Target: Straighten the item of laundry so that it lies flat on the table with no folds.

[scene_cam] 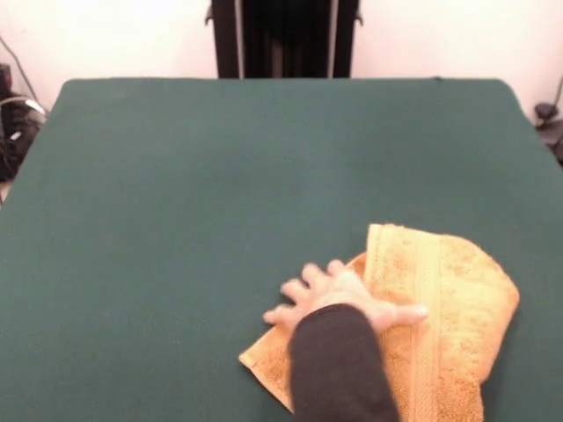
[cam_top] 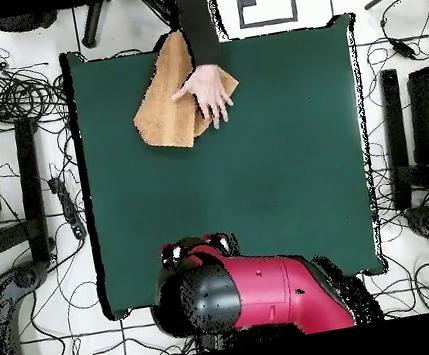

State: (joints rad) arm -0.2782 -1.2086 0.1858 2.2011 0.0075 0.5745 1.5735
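Observation:
The item of laundry (scene_cam: 453,308) is an orange-tan towel lying folded over on itself at the front right of the green table (scene_cam: 220,176). A ribbed band runs down its top layer, and its lower part runs off the picture's bottom edge. A person's hand (scene_cam: 339,294) in a dark sleeve (scene_cam: 339,369) presses flat on the towel's left part. In the overhead view the towel (cam_top: 159,114) lies at the table's (cam_top: 259,178) top edge with the hand (cam_top: 206,91) on its right side. Only the overhead view shows the gripper.
The robot's red and black body (cam_top: 259,295) sits at the table's bottom edge in the overhead view. Cables (cam_top: 13,98) and dark stands (cam_top: 424,130) lie on the floor around the table.

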